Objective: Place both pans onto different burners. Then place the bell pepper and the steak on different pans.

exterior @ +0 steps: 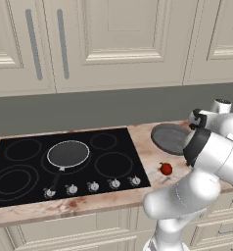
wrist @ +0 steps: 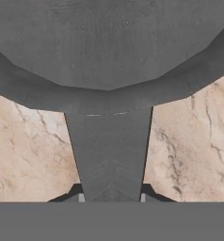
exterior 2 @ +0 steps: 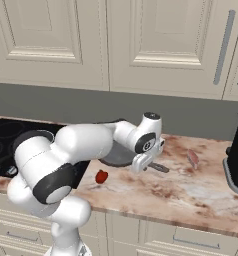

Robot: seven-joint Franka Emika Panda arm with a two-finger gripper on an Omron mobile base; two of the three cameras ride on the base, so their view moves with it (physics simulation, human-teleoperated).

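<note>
My hand [exterior 2: 144, 165] is clamped tight on the handle [wrist: 111, 155] of the grey pan [exterior: 171, 138], which runs straight out to the bowl at twelve o'clock. That pan sits on the table [exterior 2: 201, 192]; the free burners [exterior: 113, 164] lie far off at eleven o'clock, beyond the bell pepper [exterior: 166, 169]

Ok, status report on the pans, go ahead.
Gripper shut on deep grey pan's handle, on marble counter. Shallow dark pan sits on burner. Red bell pepper close by.
</note>
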